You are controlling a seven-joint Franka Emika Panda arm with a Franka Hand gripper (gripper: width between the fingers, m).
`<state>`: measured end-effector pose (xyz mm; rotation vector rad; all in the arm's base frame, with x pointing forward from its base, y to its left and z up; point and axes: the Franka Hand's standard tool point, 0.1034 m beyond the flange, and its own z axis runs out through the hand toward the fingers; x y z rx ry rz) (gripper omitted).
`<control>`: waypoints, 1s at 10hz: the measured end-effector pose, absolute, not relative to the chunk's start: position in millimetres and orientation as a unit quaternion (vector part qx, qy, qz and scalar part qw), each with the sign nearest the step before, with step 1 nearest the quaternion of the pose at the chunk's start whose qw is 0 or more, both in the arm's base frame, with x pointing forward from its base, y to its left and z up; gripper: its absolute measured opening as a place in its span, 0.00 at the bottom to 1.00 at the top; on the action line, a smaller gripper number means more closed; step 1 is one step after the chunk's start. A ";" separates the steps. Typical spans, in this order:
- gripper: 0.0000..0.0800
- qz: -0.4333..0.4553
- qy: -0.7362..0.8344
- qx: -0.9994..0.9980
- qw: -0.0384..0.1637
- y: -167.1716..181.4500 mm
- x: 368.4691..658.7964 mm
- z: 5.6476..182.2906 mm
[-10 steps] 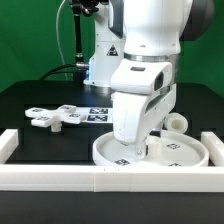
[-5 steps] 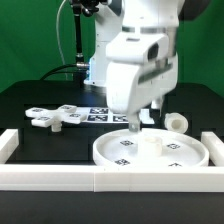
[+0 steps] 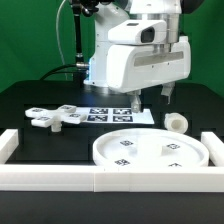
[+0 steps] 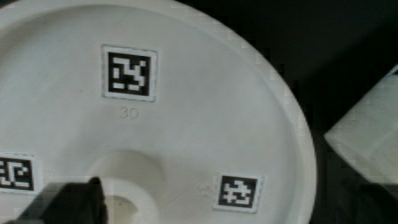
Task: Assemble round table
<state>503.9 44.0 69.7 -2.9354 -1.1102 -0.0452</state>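
Exterior view: pincer hangs above the worktop, clear of all parts. Its two dark fingers stand spread apart with nothing between them.

Round disc lies flat on the worktop, rim up, several square tags on its face. Its near edge sits just beside the long front wall of the white frame; cannot tell whether they touch.

Post lies on its side on the worktop just behind the disc, toward the exterior view's right, apart from the pincer.

Cross-shaped foot lies flat, well apart from the disc, toward the exterior view's left. Tags show on its arms.

Marker board lies flat between the foot and the post, under the arm.

Wrist view: disc fills most of the picture; three tags readable, centre hole partly in view. A dark blurred shape beside the hole; cannot tell what it is. A white part at the picture's edge, too cropped to name.
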 end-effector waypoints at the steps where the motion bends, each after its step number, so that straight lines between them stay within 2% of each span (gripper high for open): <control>1: 0.81 -0.014 -0.354 -0.935 0.002 44.3 503.6 69.3; 2: 0.81 -0.014 -0.335 -0.942 0.003 44.6 503.5 69.3; 4: 0.81 -0.007 -0.204 -0.979 0.017 45.8 495.8 64.4; 7: 0.81 0.008 -0.033 -0.999 0.025 71.9 487.6 61.7; 10: 0.81 0.015 0.070 -0.997 0.033 95.1 481.7 57.1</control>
